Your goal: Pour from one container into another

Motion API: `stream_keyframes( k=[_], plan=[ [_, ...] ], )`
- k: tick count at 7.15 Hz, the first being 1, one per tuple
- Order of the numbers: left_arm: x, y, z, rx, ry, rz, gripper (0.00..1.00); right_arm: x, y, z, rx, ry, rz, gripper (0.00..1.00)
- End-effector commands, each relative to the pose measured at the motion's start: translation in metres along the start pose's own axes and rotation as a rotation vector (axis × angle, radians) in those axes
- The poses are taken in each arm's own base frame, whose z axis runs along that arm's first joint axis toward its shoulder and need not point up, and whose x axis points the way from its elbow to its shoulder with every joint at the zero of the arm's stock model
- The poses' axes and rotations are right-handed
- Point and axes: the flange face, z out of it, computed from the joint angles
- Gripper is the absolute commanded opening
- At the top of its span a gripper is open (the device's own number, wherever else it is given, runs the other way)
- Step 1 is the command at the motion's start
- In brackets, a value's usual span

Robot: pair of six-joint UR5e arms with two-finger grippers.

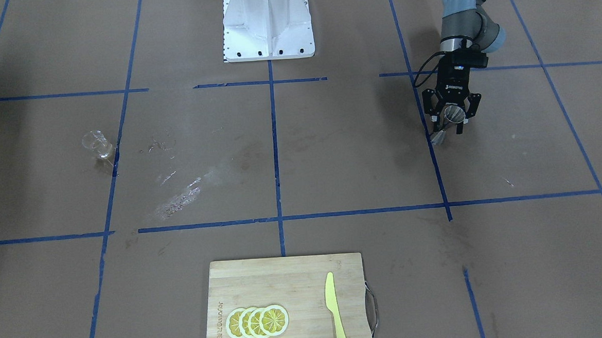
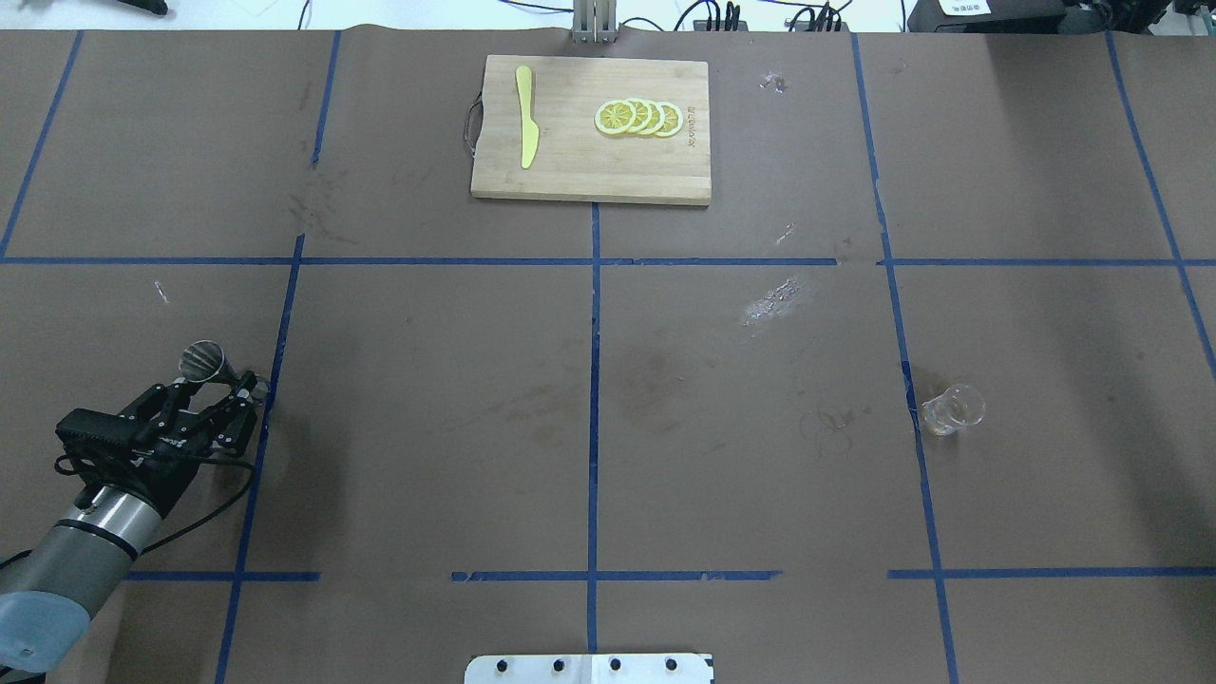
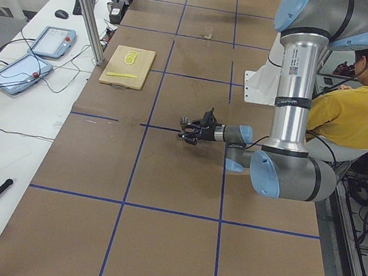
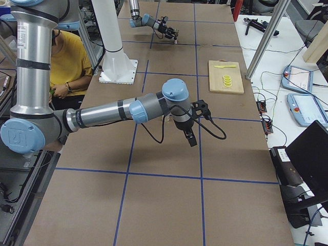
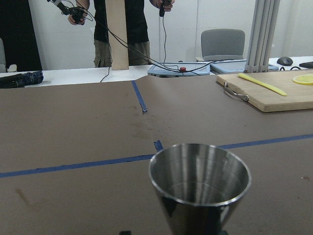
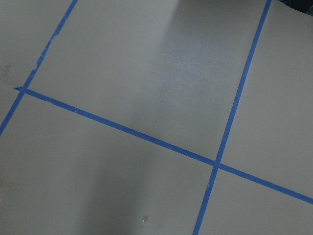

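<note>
- Cutting board (image 2: 579, 180) at the table's far edge, carrying four lemon slices (image 2: 638, 117) in an overlapping row and one yellow knife (image 2: 525, 128) — well apart from both vessels.
- Taped brown table (image 2: 427, 427) lies between the one glass cup (image 2: 950, 410), on the robot's right side, and the one steel jigger (image 2: 201, 359), on its left.
- Left gripper (image 1: 449, 122) is part open around the jigger, not yet clamped.
- Right gripper (image 4: 190, 138) hangs over the table — it is wide open.
</note>
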Motion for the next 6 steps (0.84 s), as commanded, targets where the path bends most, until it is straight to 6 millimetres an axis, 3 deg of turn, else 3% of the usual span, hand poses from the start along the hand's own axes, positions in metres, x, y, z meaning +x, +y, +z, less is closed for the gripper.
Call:
stream_keyframes(
  k=[1,5,6],
  plan=[
    [0.0018,-0.0005,-0.0005,0.004,0.001,-0.009,0.61,-0.0009,-0.0001,-0.0011,0.002,0.000,-0.003,1.00],
    [0.0070,0.0009,-0.0015,0.005,0.006,-0.015,0.60,-0.0006,0.0006,-0.0008,0.001,0.000,-0.002,1.00],
    [0.0082,0.0022,-0.0030,0.007,0.006,-0.017,0.42,-0.0006,0.0006,-0.0008,0.001,0.000,-0.002,1.00]
  ],
)
